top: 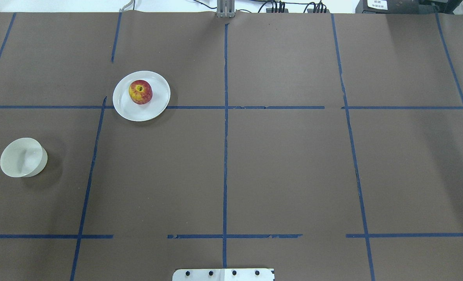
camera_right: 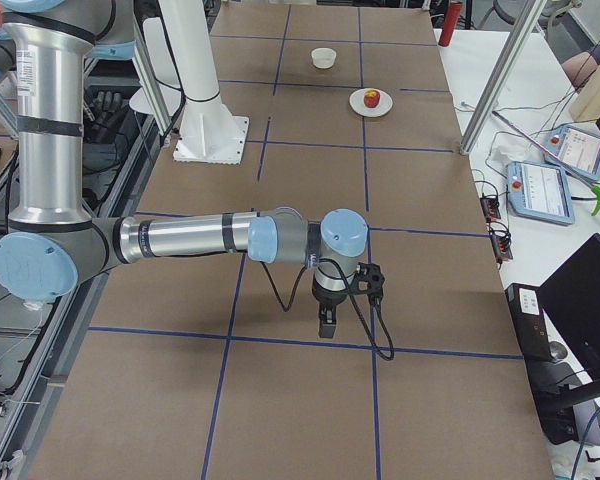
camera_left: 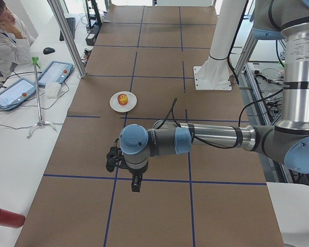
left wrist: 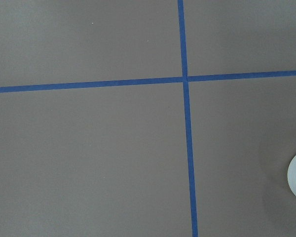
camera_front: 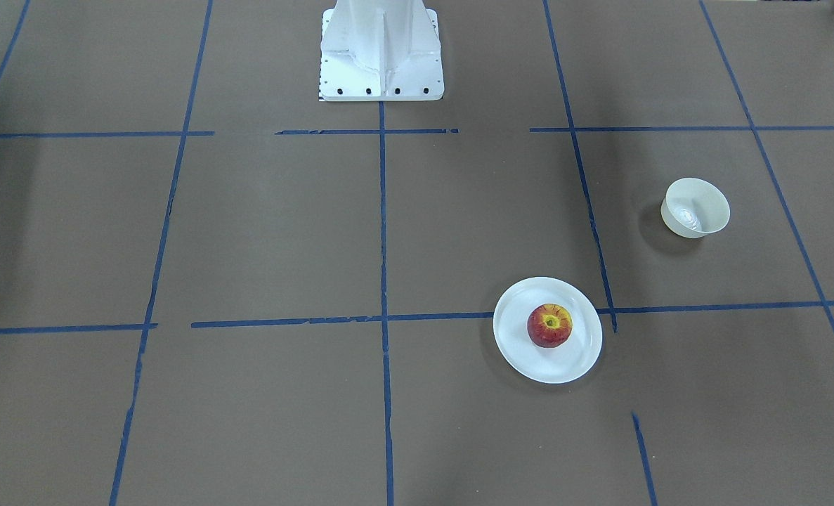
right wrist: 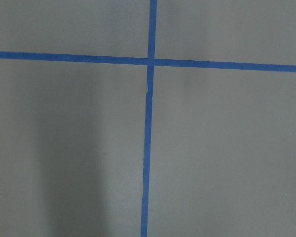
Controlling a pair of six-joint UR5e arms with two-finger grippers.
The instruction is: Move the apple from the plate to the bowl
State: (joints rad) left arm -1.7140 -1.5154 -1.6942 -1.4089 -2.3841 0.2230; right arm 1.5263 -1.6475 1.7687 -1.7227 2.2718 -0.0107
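The small round red apple (camera_front: 549, 325) with a yellow stem patch is seated near the middle of the flat glossy white plate (camera_front: 564, 365). The small deep cream bowl (camera_front: 698, 211) is stood empty, well apart from the plate, and both lie in the robot's left half. The left end effector (camera_left: 136, 183) and the right end effector (camera_right: 326, 325) are held above bare bench, well apart from the apple; whether their fingers are apart or together cannot be told.

Risks, as judged: the round fruit may be rolled off the plate by an off-centre approach, or slipped from a two-finger pinch. The narrow bowl may be tipped or pushed by a misaligned release.

The bench (camera_front: 283, 232) is covered in brown paper gridded with blue tape (camera_front: 383, 211). A seated operator (camera_left: 2, 36) and control tablets (camera_left: 55, 72) are seen alongside.
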